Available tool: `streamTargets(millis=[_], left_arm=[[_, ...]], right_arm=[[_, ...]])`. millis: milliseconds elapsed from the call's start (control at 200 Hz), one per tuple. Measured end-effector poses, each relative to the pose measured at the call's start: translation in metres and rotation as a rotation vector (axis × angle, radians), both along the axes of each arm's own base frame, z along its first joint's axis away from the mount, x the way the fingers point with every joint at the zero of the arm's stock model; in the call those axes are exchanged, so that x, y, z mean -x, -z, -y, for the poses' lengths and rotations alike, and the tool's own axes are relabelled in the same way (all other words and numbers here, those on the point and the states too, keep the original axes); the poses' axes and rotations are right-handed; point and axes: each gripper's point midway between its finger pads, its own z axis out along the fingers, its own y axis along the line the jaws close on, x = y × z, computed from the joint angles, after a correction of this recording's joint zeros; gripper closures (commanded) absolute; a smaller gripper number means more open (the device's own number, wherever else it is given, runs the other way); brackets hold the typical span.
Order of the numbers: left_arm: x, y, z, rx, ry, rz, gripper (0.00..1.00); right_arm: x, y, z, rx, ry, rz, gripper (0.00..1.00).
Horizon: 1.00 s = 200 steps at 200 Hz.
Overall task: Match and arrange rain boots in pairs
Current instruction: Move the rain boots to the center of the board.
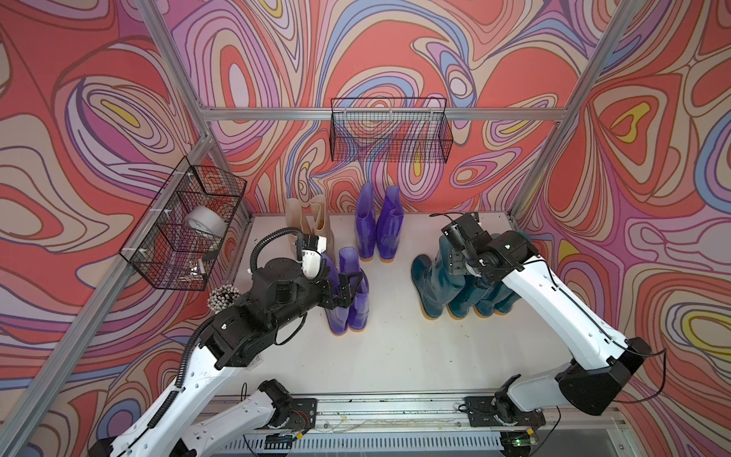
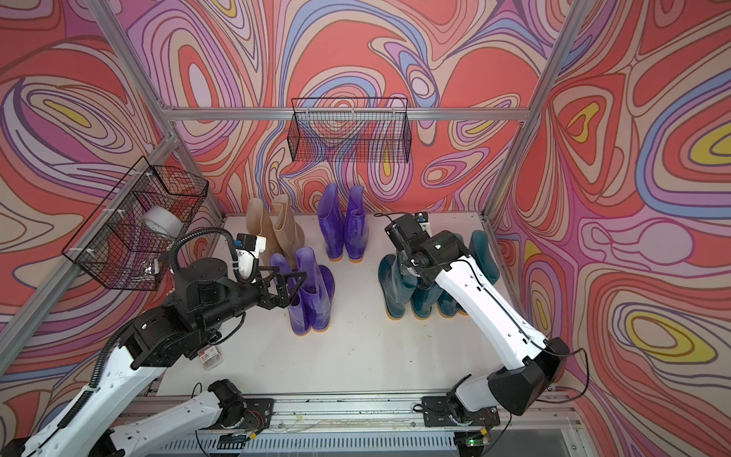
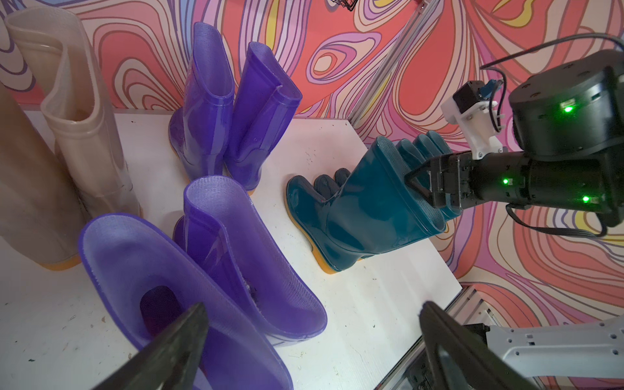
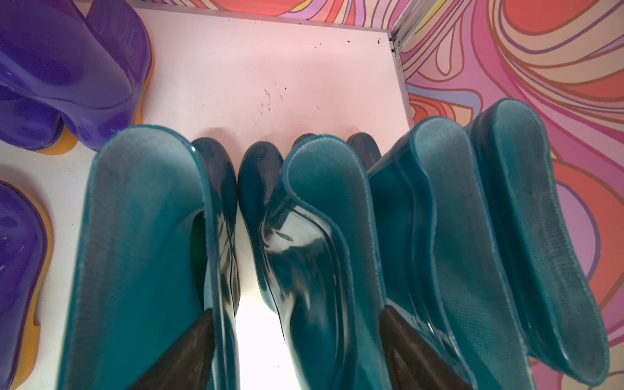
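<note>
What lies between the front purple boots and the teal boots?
Only bare tabletop lies between the front purple boots and the teal boots, as both top views show.

— What's standing on the white tabletop [image 1: 395, 356]?
— Mostly boots. At the back, a beige pair [image 1: 320, 217] beside a purple pair [image 1: 364, 229]. Another purple pair [image 1: 360, 312] stands nearer. Four teal boots [image 1: 427, 285] are crowded in a row.

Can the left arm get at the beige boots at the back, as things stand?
Probably yes. The left pincer hangs open above the near purple boots, and the beige boots stand behind them, tops uncovered; from above nothing seems to block it.
</note>
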Motion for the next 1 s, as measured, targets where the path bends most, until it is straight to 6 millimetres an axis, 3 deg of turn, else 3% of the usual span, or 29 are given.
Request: streamTargets(millis=[135, 250, 310, 406, 466, 646, 846, 1001], left_arm=[[-0.001, 0.002, 0.002, -0.003, 0.006, -0.007, 0.0], [0.0, 0.002, 0.002, -0.002, 0.006, -0.005, 0.0], [0.0, 0.001, 0.001, 0.0, 0.006, -0.004, 0.0], [0.001, 0.001, 0.001, 0.001, 0.006, -0.002, 0.0], [0.002, 0.0, 0.0, 0.003, 0.006, 0.0, 0.0], [0.003, -0.002, -0.001, 0.007, 0.006, 0.005, 0.0], [0.002, -0.002, -0.002, 0.005, -0.002, 0.008, 0.0], [0.002, -0.003, -0.004, 0.005, -0.01, 0.014, 0.0]], right_arm=[[0.004, 0.007, 0.0, -0.005, -0.005, -0.019, 0.24], [0.007, 0.017, -0.005, -0.044, -0.025, -0.04, 0.33], [0.008, 0.024, -0.008, -0.062, -0.029, -0.052, 0.46], [0.009, 0.034, -0.011, -0.073, -0.039, -0.072, 0.84], [0.009, 0.035, -0.014, -0.088, -0.044, -0.076, 1.0], [0.01, 0.024, -0.036, -0.175, -0.077, -0.059, 1.0], [0.025, -0.008, -0.123, -0.246, -0.285, -0.06, 1.0], [0.022, 0.004, -0.134, -0.263, -0.28, -0.083, 1.0]])
